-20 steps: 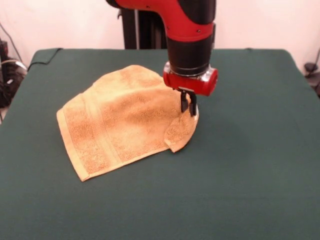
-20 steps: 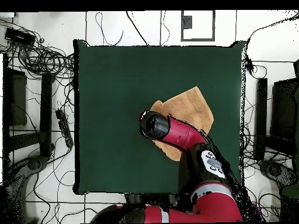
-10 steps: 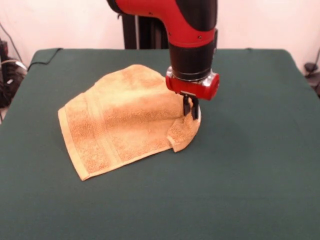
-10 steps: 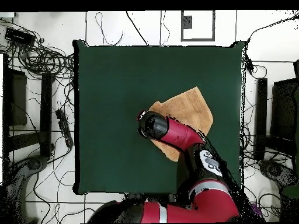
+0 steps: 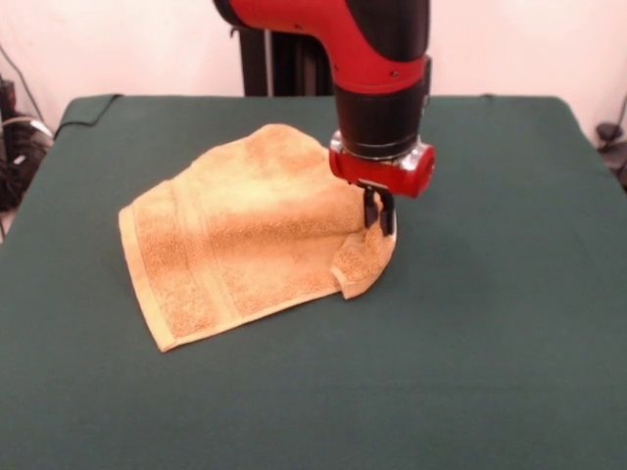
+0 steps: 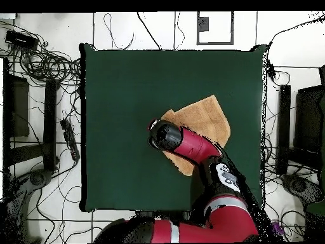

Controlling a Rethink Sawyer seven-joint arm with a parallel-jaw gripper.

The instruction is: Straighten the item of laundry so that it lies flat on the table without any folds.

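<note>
A: Towel (image 5: 235,235), orange-tan, sits a bit past the middle of the green worktop (image 5: 490,323), toward the pedestal side. In the front view it spreads left of the arm.

B: Is it flat?

A: Not at all. The corner on the right in that view is turned up and curled over itself, and the cloth humps up behind it. The left part lies flatter, with the woven border bands running along that edge.

B: And the end effector (image 5: 378,213)?

A: It's down at that curled corner, pointing straight at the worktop. The two dark fingers sit close together with the towel's edge right at them. I think they're pinching the cloth, though the fold hides the tips, so I can't tell for sure.

B: What does the view from above give you?

A: Less. The red and black arm (image 6: 190,145) reaches across the towel (image 6: 206,117) and covers the end effector entirely. You see the cloth as a slanted patch on the worktop (image 6: 127,95), well inside its edges.
</note>
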